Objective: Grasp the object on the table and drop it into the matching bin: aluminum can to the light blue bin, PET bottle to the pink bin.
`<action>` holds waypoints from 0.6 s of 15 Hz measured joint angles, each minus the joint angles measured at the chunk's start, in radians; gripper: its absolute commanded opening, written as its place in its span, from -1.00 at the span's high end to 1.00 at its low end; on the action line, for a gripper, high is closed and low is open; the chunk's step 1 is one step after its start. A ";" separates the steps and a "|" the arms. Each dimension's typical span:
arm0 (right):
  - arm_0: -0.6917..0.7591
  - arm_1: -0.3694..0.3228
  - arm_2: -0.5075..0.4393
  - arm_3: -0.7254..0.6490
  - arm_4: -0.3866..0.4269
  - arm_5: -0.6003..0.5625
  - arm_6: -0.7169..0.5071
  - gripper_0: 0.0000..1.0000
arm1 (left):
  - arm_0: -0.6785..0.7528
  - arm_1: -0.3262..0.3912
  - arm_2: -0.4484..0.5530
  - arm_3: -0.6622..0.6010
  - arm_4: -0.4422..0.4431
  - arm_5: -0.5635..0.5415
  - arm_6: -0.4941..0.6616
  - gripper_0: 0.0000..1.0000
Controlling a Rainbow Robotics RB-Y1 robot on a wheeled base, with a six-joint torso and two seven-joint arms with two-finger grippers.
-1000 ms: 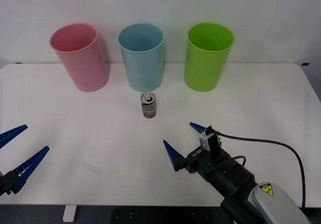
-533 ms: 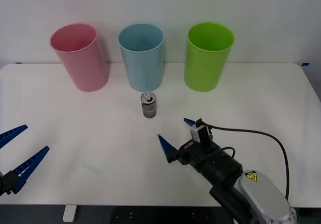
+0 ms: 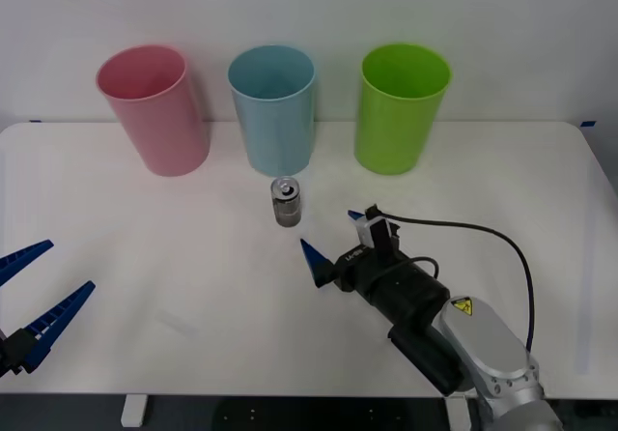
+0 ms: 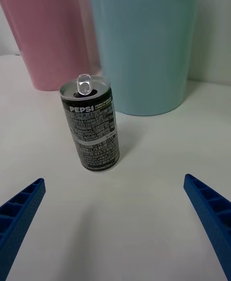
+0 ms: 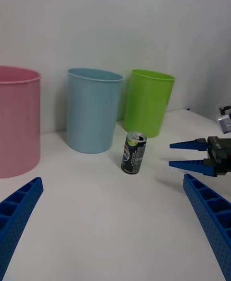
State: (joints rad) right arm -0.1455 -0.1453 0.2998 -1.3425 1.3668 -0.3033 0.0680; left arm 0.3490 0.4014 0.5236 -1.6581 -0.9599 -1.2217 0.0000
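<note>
1. Front view: the aluminum can stands upright on the white desk, just in front of the light blue bin. The pink bin stands to that bin's left and a lime green bin to its right, all three in a row along the desk's far edge. The right tool sits low over the desk, near the can on its right and nearer side, its blue fingers spread apart and aimed toward the can, not touching it. A black cable loops from the right arm. The left tool hangs at the near left corner, well apart from the can, its fingers spread as well.

2. Right wrist view: the can, black with a PEPSI label and its tab raised, stands ahead between the two open fingers, clear of both. The light blue bin rises just behind it, the pink bin beside that.

3. Left wrist view: the can stands in front of the lime green bin, with the light blue bin to its left. The right tool points at the can from the side.
</note>
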 measured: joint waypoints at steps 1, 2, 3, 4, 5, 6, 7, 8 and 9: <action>-0.022 0.006 -0.003 0.024 0.000 0.001 -0.001 -1.00 | 0.000 0.000 0.000 0.000 0.000 0.000 0.000 -1.00; -0.042 0.012 -0.006 0.046 0.000 0.002 0.001 -1.00 | 0.000 0.000 0.000 0.000 0.000 0.000 0.000 -1.00; -0.061 0.018 -0.008 0.068 -0.001 0.003 0.001 -1.00 | 0.000 0.000 0.000 0.000 0.000 0.000 0.000 -1.00; -0.080 0.022 -0.009 0.090 -0.001 0.003 0.001 -1.00 | 0.000 0.000 0.000 0.000 0.000 0.000 0.000 -1.00; -0.097 0.026 -0.010 0.108 -0.002 0.003 0.001 -1.00 | 0.000 0.000 0.000 0.000 0.000 0.000 0.000 -1.00; -0.111 0.030 -0.008 0.122 -0.005 0.003 0.001 -1.00 | 0.000 0.000 0.000 0.000 0.000 0.000 0.000 -1.00; -0.124 0.034 -0.005 0.133 -0.008 0.003 0.002 -1.00 | 0.000 0.000 0.000 0.000 0.000 0.000 0.000 -1.00; -0.135 0.037 0.000 0.142 -0.009 0.002 0.001 -1.00 | 0.000 0.000 0.000 0.000 0.000 0.000 0.000 -1.00; -0.145 0.038 0.006 0.149 -0.010 0.000 0.002 -1.00 | 0.000 0.000 0.000 0.000 0.000 0.000 0.000 -1.00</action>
State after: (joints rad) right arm -0.2908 -0.1070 0.3060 -1.1932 1.3567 -0.3029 0.0700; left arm 0.3490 0.4014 0.5236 -1.6581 -0.9599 -1.2217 0.0000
